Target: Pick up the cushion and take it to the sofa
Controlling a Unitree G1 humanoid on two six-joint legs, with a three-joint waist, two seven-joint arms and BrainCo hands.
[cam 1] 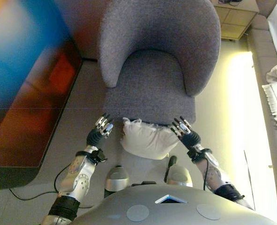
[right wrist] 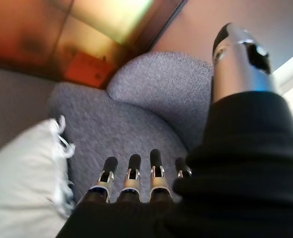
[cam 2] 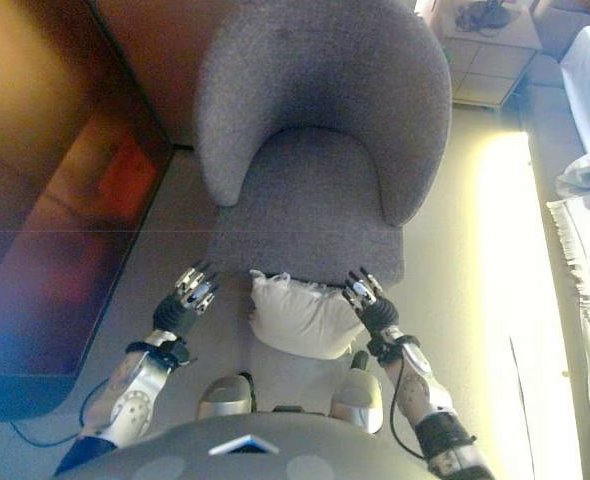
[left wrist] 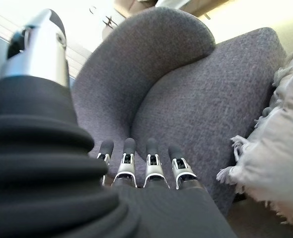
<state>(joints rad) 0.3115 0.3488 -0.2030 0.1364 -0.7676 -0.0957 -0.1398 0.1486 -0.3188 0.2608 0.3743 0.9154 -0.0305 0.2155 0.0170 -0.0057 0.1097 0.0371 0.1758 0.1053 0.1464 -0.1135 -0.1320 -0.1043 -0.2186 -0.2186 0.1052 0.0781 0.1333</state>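
Two hands flank cushion, neither touching it.
White fringed cushion [cam 1: 147,139] lies on floor against front of grey armchair [cam 1: 157,61], long axis running left-right across robot's front, parallel w/ seat edge. Left hand [cam 1: 102,127] & right hand [cam 1: 183,128] just beside its ends, fingers straight & spread, holding nothing, tips toward chair.

Bare floor [cam 1: 89,101] is seen on both sides of the cushion [cam 1: 145,139]. The way ahead is blocked by the grey armchair [cam 1: 152,89], whose front edge is touched by the cushion.
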